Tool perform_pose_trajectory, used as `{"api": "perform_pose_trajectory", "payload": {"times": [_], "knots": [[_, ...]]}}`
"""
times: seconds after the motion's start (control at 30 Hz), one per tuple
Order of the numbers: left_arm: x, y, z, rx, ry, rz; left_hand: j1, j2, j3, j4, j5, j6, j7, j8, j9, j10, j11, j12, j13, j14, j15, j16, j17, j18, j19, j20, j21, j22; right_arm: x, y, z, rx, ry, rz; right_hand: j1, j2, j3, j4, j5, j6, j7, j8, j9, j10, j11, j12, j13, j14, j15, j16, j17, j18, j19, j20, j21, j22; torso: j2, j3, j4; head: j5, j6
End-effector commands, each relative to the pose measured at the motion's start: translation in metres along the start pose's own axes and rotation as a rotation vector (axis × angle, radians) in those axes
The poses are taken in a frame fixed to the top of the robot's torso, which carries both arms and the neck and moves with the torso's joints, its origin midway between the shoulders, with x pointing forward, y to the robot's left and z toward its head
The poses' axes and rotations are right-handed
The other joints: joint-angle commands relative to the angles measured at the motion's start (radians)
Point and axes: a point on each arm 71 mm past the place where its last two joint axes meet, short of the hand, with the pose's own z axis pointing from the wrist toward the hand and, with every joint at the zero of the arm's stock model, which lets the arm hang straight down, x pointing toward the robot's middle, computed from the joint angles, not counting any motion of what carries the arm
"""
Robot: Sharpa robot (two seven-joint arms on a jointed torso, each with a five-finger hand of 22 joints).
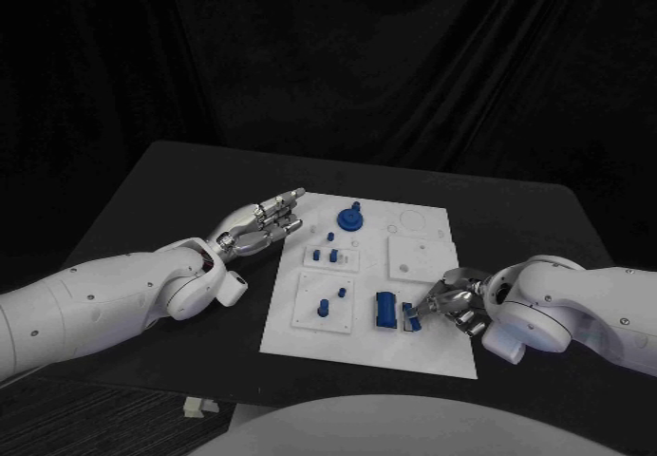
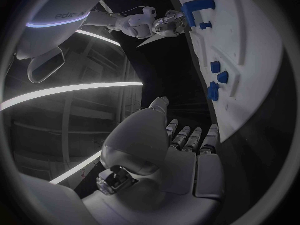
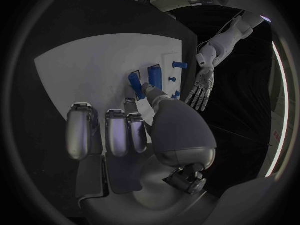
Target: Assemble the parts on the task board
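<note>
The white task board (image 1: 418, 255) lies mid-table. A round blue part with a knob (image 1: 352, 218) stands at its far edge, small blue pegs (image 1: 326, 255) sit left of centre, and a blue block (image 1: 386, 311) lies near the front. My right hand (image 1: 455, 302) is at the board's near right side. Its thumb and a fingertip meet on a small blue part (image 1: 411, 318) (image 3: 134, 80) beside the blue block (image 3: 154, 75). My left hand (image 1: 263, 226) lies off the board's far left edge, fingers (image 2: 187, 137) straight and holding nothing.
Bare black tabletop (image 1: 192, 190) surrounds the board on all sides. The left wrist view shows the board's edge (image 2: 250, 85), the pegs (image 2: 215, 80) and my right hand (image 2: 165, 25) beyond them. The right wrist view shows my left hand (image 3: 201, 90) past the board.
</note>
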Motion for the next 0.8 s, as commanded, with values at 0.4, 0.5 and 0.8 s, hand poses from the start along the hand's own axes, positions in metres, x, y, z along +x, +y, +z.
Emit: {"api": "perform_pose_trajectory", "payload": {"times": [0.4,0.5,0.8], "knots": [[0.0022,0.0003,0.0008,0.004,0.010,-0.015,0.010,0.005,0.011,-0.002,0.005,0.004,0.014,0.006,0.002,0.001,0.006,0.002,0.001,0.000,-0.005,-0.004,-0.001,0.006,0.004,0.006,0.005,0.001,0.0004,-0.0015,0.0007,0.031,0.016,-0.041,-0.069,0.001,-0.084,0.066,-0.111,-0.014,0.003,0.017,-0.004,0.106,-0.001,0.003,0.263,0.064,0.001,0.000,0.029,0.007,0.030,0.004,-0.006,0.201,-0.001,0.0004,-0.0003,-0.001,0.000],[0.0023,0.0005,0.0008,0.003,0.010,-0.015,0.010,0.005,0.012,-0.003,0.006,0.006,0.018,0.007,0.002,0.002,0.005,0.002,0.001,0.000,-0.004,-0.004,-0.001,0.006,0.004,0.006,0.005,0.001,0.0001,-0.0014,0.0009,0.030,0.013,-0.039,-0.071,0.008,-0.087,0.072,-0.103,-0.013,0.002,0.019,-0.004,0.106,-0.001,0.003,0.263,0.064,0.001,-0.001,0.028,0.007,0.030,0.004,-0.007,0.201,-0.001,0.0005,-0.0001,-0.001,0.000],[0.0024,0.0009,0.0003,0.000,0.011,-0.016,0.010,0.005,0.012,-0.003,0.006,0.007,0.020,0.007,0.002,0.002,0.005,0.002,0.001,0.000,-0.004,-0.004,-0.001,0.006,0.005,0.006,0.005,0.001,-0.0010,-0.0018,0.0003,0.022,0.004,-0.032,-0.116,0.017,-0.133,0.122,-0.142,-0.015,0.000,0.027,-0.004,0.106,-0.003,0.003,0.263,0.063,-0.001,-0.003,0.023,0.009,0.027,0.002,-0.014,0.199,-0.001,0.0002,-0.0005,0.000,0.000]]}}
